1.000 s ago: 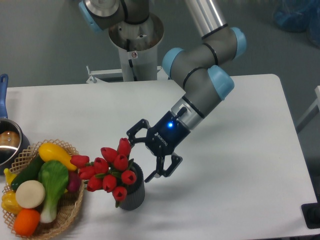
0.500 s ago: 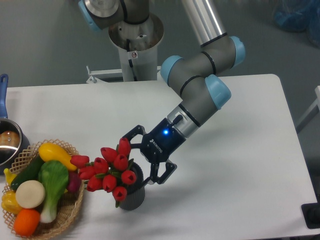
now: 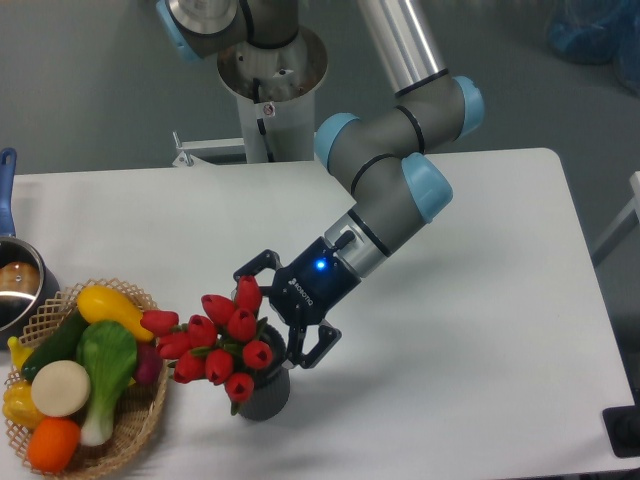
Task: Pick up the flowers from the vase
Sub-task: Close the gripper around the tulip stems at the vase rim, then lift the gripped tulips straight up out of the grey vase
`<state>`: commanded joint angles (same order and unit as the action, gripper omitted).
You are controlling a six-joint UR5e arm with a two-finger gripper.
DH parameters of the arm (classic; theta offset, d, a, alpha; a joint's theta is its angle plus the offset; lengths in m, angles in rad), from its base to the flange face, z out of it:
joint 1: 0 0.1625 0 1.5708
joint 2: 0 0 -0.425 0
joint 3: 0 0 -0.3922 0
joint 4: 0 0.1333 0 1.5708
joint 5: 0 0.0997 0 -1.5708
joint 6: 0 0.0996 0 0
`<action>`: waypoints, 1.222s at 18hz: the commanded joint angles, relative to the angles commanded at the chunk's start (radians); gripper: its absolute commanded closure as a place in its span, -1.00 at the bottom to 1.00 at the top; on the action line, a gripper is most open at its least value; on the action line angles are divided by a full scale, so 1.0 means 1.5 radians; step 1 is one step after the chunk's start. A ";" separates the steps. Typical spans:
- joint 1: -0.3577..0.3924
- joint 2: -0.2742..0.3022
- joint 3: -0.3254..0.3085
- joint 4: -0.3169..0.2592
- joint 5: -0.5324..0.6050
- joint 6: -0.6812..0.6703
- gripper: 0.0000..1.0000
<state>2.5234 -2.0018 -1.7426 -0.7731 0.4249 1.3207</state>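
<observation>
- The flowers (image 3: pixel 215 340) stand in the vase (image 3: pixel 265 388) near the front edge of the white table (image 3: pixel 480 330), left of its middle.
- The bunch leans out of the vase mouth toward the left; its long axis runs from the vase up and leftward, buds fanned toward the basket (image 3: pixel 140 425).
- The vase is upright, its ribbed side facing the camera; the stems inside it are hidden by the buds.
- The gripper (image 3: pixel 280 318) comes in from the right, tilted down and to the left, with its fingers spread wide apart and the flowers between them, not yet gripped.
- One finger sits above the topmost bud, the other just beside the vase rim on the right; whether either touches cannot be told.
- The basket of vegetables sits at the front-left corner, its rim just beside the outermost buds.
- A pot (image 3: pixel 15 285) is at the left edge, behind the basket.
- Bare table lies to the right of the vase as far as the right edge, and behind it toward the back edge; only a narrow strip separates the vase from the front edge.
</observation>
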 joint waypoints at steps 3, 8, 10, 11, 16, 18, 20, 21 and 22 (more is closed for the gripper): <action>0.000 -0.002 -0.001 0.000 0.000 0.004 -0.34; 0.002 -0.010 0.008 0.000 0.000 0.007 0.08; 0.003 -0.009 0.008 0.000 0.000 0.007 0.14; 0.003 -0.010 0.009 0.000 -0.001 0.007 0.14; 0.006 -0.008 0.008 0.000 -0.017 0.006 0.20; 0.006 -0.007 0.008 -0.001 -0.017 0.004 0.23; 0.007 -0.003 0.009 -0.001 -0.024 0.003 0.23; 0.008 -0.001 0.009 -0.001 -0.032 0.002 0.23; 0.009 0.001 0.009 -0.001 -0.039 0.001 0.23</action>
<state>2.5372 -2.0003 -1.7288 -0.7747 0.3667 1.3223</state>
